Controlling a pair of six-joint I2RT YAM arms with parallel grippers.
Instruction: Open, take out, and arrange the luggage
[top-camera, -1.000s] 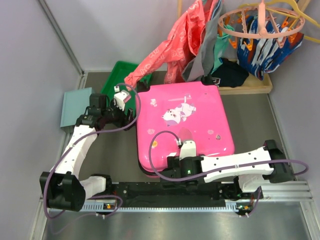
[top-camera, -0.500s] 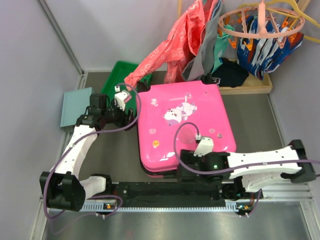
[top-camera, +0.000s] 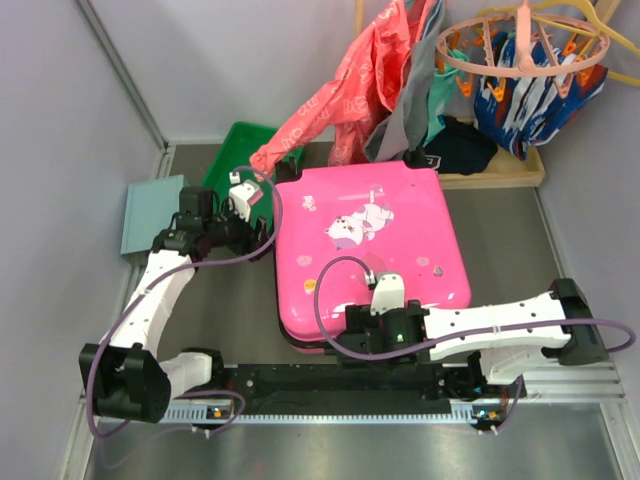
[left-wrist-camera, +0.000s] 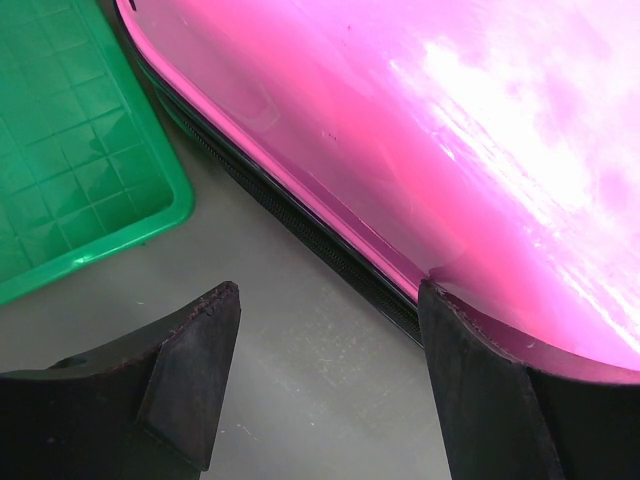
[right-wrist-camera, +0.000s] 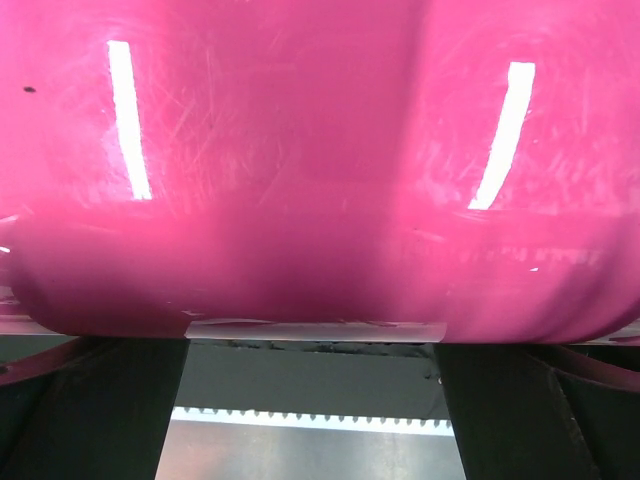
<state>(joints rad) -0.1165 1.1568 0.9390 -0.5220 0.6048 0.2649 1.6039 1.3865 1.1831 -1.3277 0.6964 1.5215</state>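
While both arms sat at its edges, the pink luggage (top-camera: 370, 240) lay flat and closed.
Left gripper (left-wrist-camera: 320, 385) was spread open, nothing in it; luggage side seam ran just ahead and to its right, right-hand finger (left-wrist-camera: 480, 400) at the shell rim, contact unclear; green tray (left-wrist-camera: 70, 150) ahead-left of it. Right gripper (right-wrist-camera: 310, 410) gaped wide, empty, luggage near edge filling the view directly ahead of the fingers. Clothes (top-camera: 350, 90) hung beyond the case's far end.

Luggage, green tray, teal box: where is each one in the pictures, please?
luggage (top-camera: 400, 240), top external view, middle of pink lid.
green tray (top-camera: 228, 155), top external view, bare floor.
teal box (top-camera: 150, 212), top external view, flat top.
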